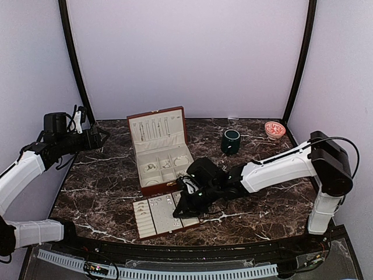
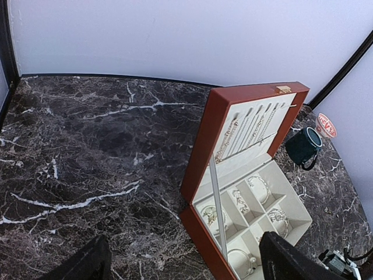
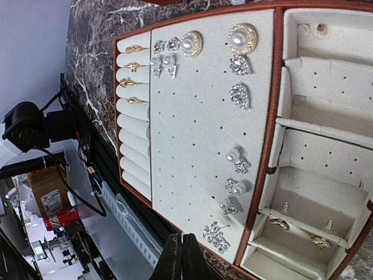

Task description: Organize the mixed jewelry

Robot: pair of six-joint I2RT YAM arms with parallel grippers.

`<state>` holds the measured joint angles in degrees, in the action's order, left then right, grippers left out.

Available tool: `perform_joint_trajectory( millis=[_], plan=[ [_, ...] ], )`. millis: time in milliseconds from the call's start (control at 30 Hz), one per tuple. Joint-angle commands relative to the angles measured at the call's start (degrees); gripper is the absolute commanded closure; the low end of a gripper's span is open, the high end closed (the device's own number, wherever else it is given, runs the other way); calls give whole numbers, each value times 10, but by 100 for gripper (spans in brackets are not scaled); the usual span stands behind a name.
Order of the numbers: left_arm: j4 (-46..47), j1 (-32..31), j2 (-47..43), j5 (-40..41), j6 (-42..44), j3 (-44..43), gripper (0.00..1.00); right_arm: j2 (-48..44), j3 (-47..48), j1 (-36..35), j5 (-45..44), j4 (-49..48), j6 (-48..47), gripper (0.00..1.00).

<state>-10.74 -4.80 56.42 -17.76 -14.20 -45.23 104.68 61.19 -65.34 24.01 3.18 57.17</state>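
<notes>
The right gripper (image 3: 182, 242) is hovering over the stud earrings (image 3: 239, 96) on the cream tray (image 3: 192, 134), jaws clenched together; the left gripper (image 2: 185, 245) is hanging above the counter (image 2: 87, 146), jaws released wide.

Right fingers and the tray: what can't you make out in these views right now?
Right wrist: the shut right fingers sit dark at the bottom edge; whether they pinch anything is unclear.
Top: right fingers cover the tray's right end.
Top: pieces in the box are too small to identify.
Left wrist: a left finger and the bottom edge cut off the box's near compartments.
</notes>
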Motion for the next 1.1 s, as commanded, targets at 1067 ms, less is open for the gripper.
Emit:
perform_joint_trajectory(
  millis=[1067],
  plan=[
    [14,-4,-9,-10,2,8,9,21,-4,-2,-10,3,8,94]
  ],
)
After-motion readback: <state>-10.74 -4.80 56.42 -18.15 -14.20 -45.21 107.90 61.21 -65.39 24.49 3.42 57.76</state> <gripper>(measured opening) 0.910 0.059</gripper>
